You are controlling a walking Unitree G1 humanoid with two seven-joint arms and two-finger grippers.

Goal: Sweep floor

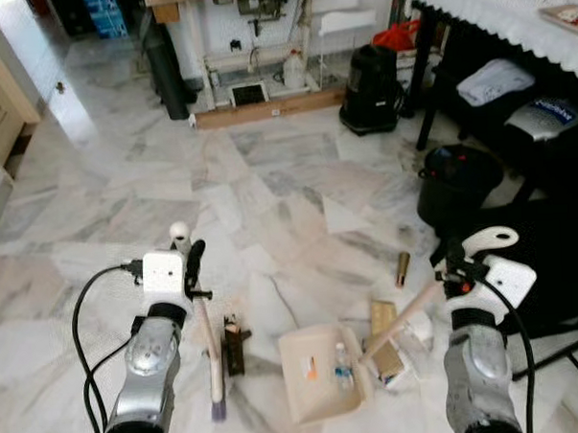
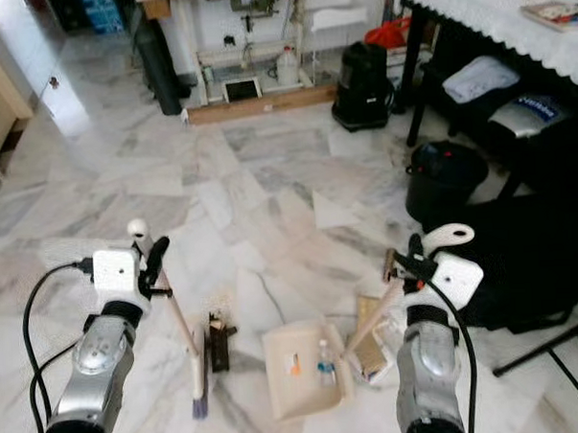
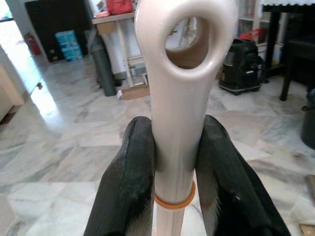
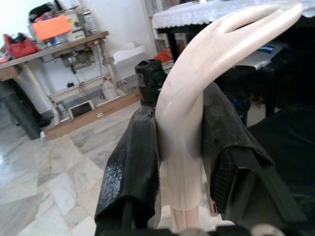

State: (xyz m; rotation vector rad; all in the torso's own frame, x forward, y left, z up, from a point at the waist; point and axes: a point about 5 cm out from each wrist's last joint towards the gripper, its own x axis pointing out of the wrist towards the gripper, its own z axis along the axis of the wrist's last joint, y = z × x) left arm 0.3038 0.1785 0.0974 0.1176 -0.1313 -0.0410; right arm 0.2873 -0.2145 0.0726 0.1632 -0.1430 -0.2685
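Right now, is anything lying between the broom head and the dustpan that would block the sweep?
One thing does: a small dark object lies on the floor just beside the broom, between its head and the dustpan. Beyond it, bare marble floor reaches the pan. The left gripper is shut on the broom, the right gripper on the dustpan handle.

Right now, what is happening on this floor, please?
The robot is sweeping a marble floor. Its left gripper is shut on a broom handle; the brush end rests on the floor beside a small dark object. Its right gripper is shut on the dustpan handle. The dustpan sits on the floor and holds a small bottle and scraps.
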